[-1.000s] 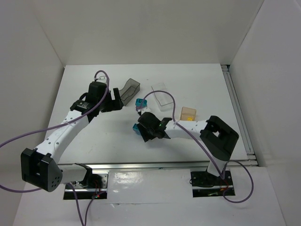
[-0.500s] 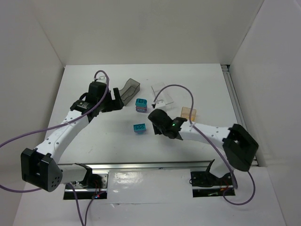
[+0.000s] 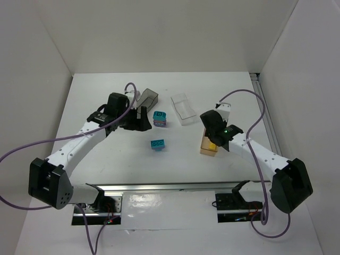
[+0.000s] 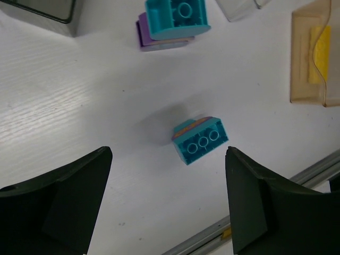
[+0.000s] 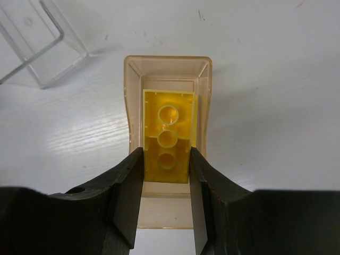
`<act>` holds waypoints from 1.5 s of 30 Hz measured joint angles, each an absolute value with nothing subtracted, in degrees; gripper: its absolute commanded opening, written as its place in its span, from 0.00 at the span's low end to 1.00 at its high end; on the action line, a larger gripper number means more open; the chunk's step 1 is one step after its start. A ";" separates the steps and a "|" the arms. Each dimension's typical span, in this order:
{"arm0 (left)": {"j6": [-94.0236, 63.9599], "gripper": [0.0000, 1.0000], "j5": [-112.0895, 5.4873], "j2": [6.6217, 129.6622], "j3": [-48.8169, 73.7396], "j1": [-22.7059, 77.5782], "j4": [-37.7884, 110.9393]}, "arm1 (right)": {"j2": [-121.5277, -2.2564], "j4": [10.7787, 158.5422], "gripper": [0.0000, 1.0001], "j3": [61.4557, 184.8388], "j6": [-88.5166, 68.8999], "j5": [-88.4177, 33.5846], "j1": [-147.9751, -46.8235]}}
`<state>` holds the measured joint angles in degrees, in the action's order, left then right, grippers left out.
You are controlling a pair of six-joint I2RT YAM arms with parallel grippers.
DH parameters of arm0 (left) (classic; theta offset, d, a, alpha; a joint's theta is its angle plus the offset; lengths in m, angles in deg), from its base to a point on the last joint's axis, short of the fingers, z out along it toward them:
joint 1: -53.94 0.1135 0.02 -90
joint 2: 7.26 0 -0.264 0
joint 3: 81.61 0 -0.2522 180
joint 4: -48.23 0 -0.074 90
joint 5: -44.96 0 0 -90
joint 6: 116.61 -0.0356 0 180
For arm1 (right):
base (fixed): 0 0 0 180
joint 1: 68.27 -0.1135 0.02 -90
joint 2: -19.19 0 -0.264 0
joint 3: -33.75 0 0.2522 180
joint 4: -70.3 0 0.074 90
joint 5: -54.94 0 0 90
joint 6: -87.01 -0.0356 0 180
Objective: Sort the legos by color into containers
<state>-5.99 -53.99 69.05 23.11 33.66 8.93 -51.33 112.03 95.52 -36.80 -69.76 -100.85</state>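
Note:
My right gripper [image 5: 166, 159] is shut on a yellow brick [image 5: 167, 143], holding it over the open amber-tan bin [image 5: 129, 106] at the table's right [image 3: 204, 151]. A teal brick [image 4: 201, 141] lies alone at mid-table [image 3: 157, 144], just beyond my left gripper's [image 4: 167, 159] open jaws, nearer the right finger. Farther off, a teal brick [image 4: 175, 16] sits stacked on a purple one [image 4: 146, 37]. In the top view my left gripper [image 3: 139, 119] hangs just left of that stack [image 3: 159, 118].
The smoky dark grey bin [image 3: 147, 98] lies behind my left gripper, and the clear bin [image 3: 185, 108] stands upright at the back centre. A metal rail [image 3: 175, 187] runs along the table's near edge.
My right arm has swung from mid-table to the right and now holds the yellow brick over the amber bin. My left gripper has shifted right, toward the bricks.

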 measured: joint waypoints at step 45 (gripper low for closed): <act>3.56 0.94 -38.10 61.09 22.31 45.47 0.23 | -84.07 105.43 0.88 119.21 0.38 -52.25 -125.68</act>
<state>3.56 -38.10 61.09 22.31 45.47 0.23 -84.07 105.43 119.21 0.38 -52.25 -125.68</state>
